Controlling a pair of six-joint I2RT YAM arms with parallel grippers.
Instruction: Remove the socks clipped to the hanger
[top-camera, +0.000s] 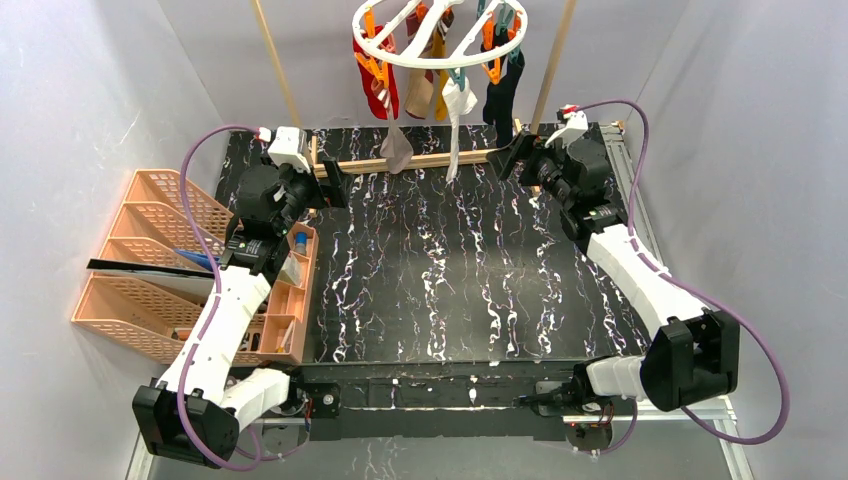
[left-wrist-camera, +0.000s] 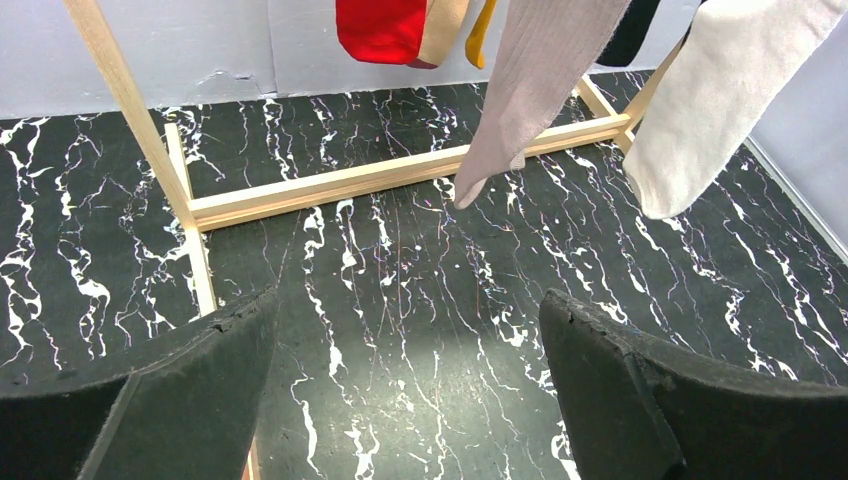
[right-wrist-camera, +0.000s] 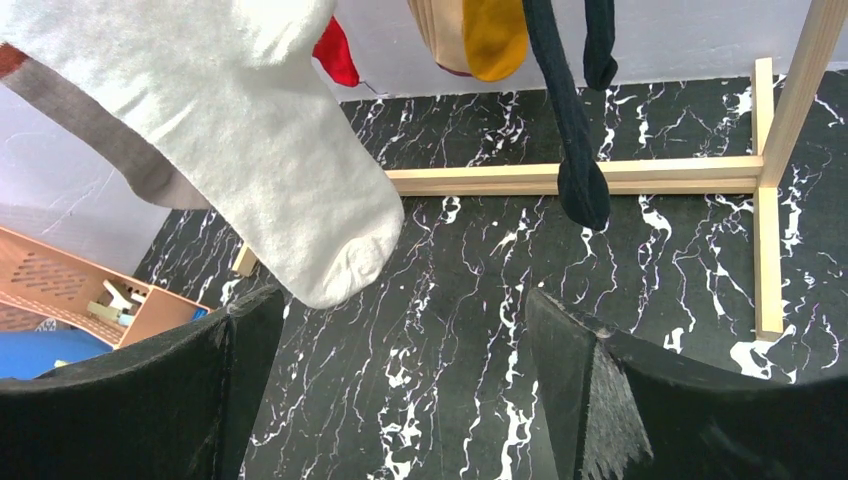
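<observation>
The round white hanger (top-camera: 395, 52) hangs at the back centre with orange and teal clothespins. Clipped to it are a red striped sock (top-camera: 378, 88), a tan one (top-camera: 418, 95), a mustard one (top-camera: 441, 100), a white one (top-camera: 458, 102), a grey-beige one (top-camera: 397, 150) and a navy one (top-camera: 500, 95). My left gripper (top-camera: 335, 185) is open and empty, low and left of the socks; its view shows the grey-beige sock (left-wrist-camera: 530, 90) and the white sock (left-wrist-camera: 720, 110) ahead. My right gripper (top-camera: 515, 155) is open and empty, with the white sock (right-wrist-camera: 250, 150) and the navy sock (right-wrist-camera: 570, 130) hanging before it.
The wooden rack frame's base bar (top-camera: 420, 160) crosses the back of the black marbled table (top-camera: 450, 280), with uprights at both ends. Orange mesh trays (top-camera: 150, 260) and a small orange organiser box (top-camera: 290, 300) stand along the left edge. Grey walls enclose the cell.
</observation>
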